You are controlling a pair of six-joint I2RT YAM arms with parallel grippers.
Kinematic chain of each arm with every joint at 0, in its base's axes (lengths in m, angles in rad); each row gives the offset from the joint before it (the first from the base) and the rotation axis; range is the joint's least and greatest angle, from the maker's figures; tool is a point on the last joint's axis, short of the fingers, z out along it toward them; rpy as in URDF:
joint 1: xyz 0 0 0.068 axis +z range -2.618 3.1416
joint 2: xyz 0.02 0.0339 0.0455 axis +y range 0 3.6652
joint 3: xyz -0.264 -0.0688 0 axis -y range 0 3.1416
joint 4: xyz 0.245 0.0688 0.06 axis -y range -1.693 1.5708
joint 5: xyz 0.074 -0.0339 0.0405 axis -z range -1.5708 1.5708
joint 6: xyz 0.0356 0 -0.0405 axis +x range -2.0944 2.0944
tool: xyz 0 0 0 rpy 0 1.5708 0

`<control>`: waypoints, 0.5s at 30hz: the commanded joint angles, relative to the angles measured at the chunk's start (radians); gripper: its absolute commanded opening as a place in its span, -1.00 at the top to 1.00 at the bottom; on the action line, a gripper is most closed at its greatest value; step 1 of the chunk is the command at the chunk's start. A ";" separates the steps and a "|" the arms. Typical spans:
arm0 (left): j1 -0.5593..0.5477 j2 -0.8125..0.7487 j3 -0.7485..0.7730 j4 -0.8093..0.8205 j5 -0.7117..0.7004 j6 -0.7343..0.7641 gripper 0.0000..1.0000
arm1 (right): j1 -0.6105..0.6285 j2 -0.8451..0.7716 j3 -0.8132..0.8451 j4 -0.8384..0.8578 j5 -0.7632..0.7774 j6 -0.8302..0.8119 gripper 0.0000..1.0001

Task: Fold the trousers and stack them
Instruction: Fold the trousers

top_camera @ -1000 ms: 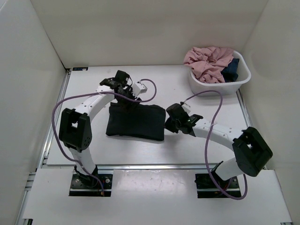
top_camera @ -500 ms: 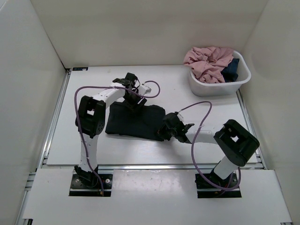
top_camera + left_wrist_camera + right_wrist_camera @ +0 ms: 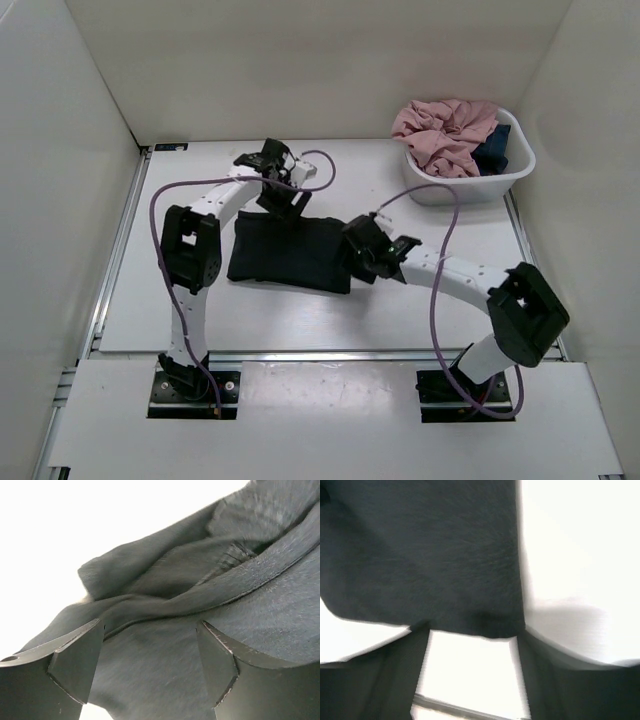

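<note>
The black trousers lie folded into a rectangular pad in the middle of the table. My left gripper hovers at their far edge. In the left wrist view it stands open, with rumpled black fabric filling the space under and beyond its fingers. My right gripper sits at the pad's right edge. In the right wrist view it is open, bare white table shows between its fingers, and the trousers' edge lies just past the fingertips.
A white basin at the back right holds a pink garment and a dark blue garment. Purple cables loop off both arms. White walls close in the table on three sides.
My right gripper has gone from shut to open at the trousers' right edge. The left jaws have spread wider at the far edge.
</note>
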 commanded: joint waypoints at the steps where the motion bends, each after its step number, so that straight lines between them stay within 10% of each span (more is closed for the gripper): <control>1: 0.054 -0.171 0.101 -0.012 -0.041 -0.040 -0.72 | -0.023 -0.092 0.223 -0.324 0.118 -0.194 -0.58; 4: 0.097 -0.288 0.094 -0.026 -0.116 -0.060 -1.00 | -0.075 -0.114 0.345 -0.563 0.129 -0.275 -0.98; 8: 0.200 -0.420 0.004 -0.053 -0.194 -0.060 -1.00 | -0.170 -0.163 0.440 -0.797 0.138 -0.317 -0.98; 15: 0.688 -0.628 -0.251 -0.133 -0.098 -0.040 -1.00 | -0.309 -0.414 0.431 -0.973 0.208 -0.242 -0.98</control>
